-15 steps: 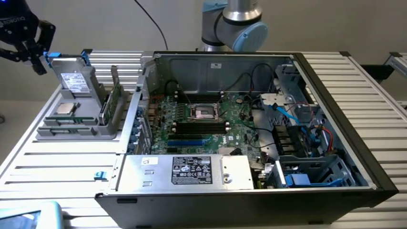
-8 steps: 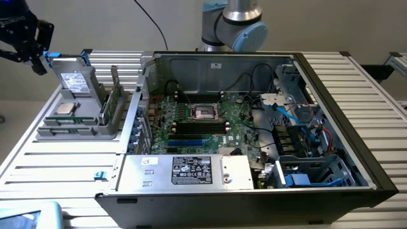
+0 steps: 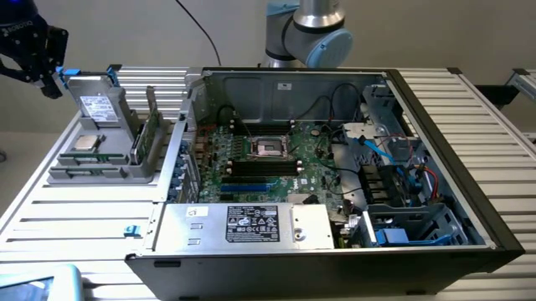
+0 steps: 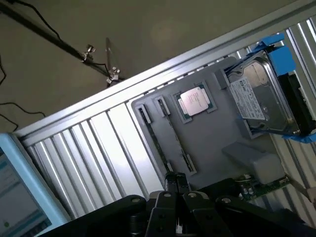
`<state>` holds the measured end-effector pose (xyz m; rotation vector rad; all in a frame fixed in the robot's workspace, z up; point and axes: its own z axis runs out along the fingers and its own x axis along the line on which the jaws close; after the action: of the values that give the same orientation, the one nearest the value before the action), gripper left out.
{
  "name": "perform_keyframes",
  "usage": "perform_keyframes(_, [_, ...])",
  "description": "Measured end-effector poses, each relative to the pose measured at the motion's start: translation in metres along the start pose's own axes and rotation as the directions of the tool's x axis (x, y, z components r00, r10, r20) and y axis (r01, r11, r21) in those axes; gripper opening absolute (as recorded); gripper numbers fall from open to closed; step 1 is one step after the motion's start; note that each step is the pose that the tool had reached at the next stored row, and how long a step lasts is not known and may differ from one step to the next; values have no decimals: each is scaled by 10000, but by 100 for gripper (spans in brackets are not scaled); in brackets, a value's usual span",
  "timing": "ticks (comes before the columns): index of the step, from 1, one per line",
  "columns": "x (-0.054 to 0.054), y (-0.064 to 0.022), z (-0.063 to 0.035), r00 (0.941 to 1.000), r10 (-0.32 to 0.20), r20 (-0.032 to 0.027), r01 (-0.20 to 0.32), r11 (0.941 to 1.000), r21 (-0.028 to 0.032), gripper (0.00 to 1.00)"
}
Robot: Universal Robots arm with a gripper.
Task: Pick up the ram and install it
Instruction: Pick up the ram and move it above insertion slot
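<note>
The ram (image 3: 145, 135) is a thin green stick standing on its long edge in a slot of the grey holder tray (image 3: 92, 172), on the exterior view's left beside the open computer case. In the wrist view the ram is one of the two long thin strips left of the processor chip. My black gripper (image 3: 44, 74) hangs high above the tray's far left corner, well clear of the ram. Its fingertips (image 4: 171, 181) stand together with nothing between them, so the gripper (image 4: 175, 180) is shut and empty. The motherboard's black memory slots (image 3: 263, 168) lie inside the case.
A grey labelled drive with blue clips (image 3: 100, 103) stands upright at the tray's back, and a square silver processor chip (image 3: 86, 142) lies on the tray. The case (image 3: 335, 188) holds cables, a power supply (image 3: 251, 224) and drive cages. The ribbed aluminium table (image 3: 75, 213) carries everything.
</note>
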<state>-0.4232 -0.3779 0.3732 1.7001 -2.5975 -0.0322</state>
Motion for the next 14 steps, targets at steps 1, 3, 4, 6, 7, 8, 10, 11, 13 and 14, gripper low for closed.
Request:
perform_keyframes(1, [0, 0, 0, 9998, -180, -7, 180, 9998, 4, 11])
perform_keyframes(3, [0, 0, 0, 9985, -556, -21, 556, 9985, 11, 11])
perform_keyframes(4, [0, 0, 0, 9973, -729, -28, 729, 9973, 14, 11])
perform_keyframes(6, [0, 0, 0, 9941, -1087, -43, 1087, 9941, 22, 11])
perform_keyframes(7, [0, 0, 1, 9918, -1276, -51, 1276, 9918, 26, 11])
perform_keyframes(8, [0, 0, 1, 9893, -1455, -61, 1455, 9894, 29, 11])
perform_keyframes(10, [0, 0, 1, 9845, -1751, -75, 1751, 9845, 34, 11])
perform_keyframes(11, [0, 0, 0, 9835, -1808, -78, 1808, 9835, 33, 11])
perform_keyframes(13, [0, 0, 1, 9834, -1813, -79, 1813, 9834, 32, 11])
perform_keyframes(14, [0, 0, 1, 9834, -1813, -80, 1813, 9834, 30, 11])
